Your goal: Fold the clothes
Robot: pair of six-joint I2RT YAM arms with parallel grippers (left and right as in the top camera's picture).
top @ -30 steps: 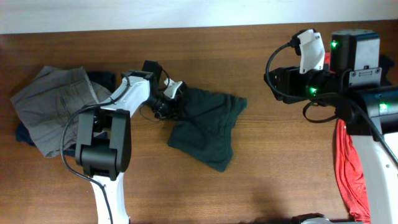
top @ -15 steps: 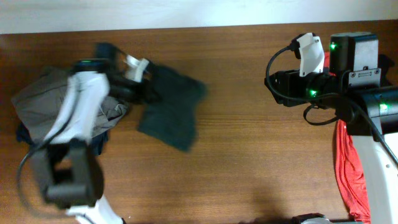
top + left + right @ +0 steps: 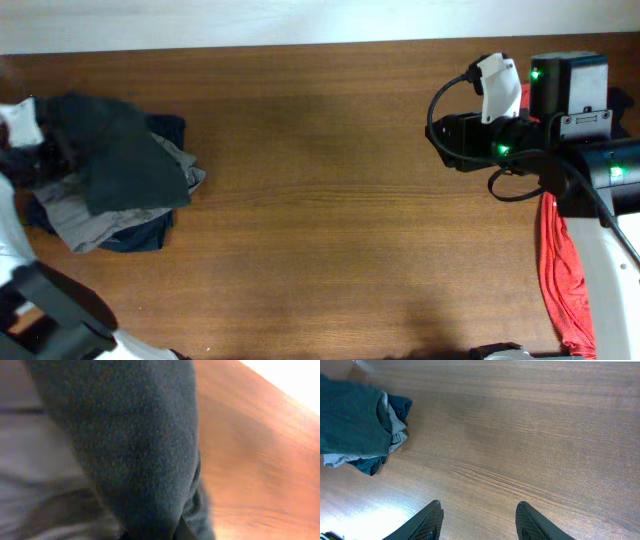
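At the far left of the wooden table (image 3: 330, 200), seen from overhead, sits a heap of clothes. A dark T-shirt (image 3: 125, 160) hangs from the left gripper over it, covering most of the grey trousers (image 3: 80, 218), and a navy garment (image 3: 150, 236) peeks out beneath. The left gripper (image 3: 30, 135) is at the shirt's left edge, almost out of frame. Its jaws are closed to nearly nothing. The left wrist view is filled with blurred dark cloth over grey, and the fingertips themselves are hidden, but they hold the shirt in a pinch.

The right gripper (image 3: 479, 505) hangs well apart from the heap over bare wood, its fingers about half spread with nothing between them. A red top (image 3: 555, 280) lies along the table's right edge, partly under the right arm.

Several things could go wrong from here:

- The shirt hangs mostly smooth, gathered only at the grip. If it is let go now, it could land as a crumpled layer rather than a fold.
- The shirt is still held up over the trousers, so pulling it sideways once it touches them could drag them along and scatter the heap.
- The heap sits close to the table's left edge — one outward tug might send cloth over the side.
- The left wrist camera is smothered by fabric, so that arm gets little help in judging what it has hold of.
- The red top lies against the right arm — a swing of that arm might snag it.
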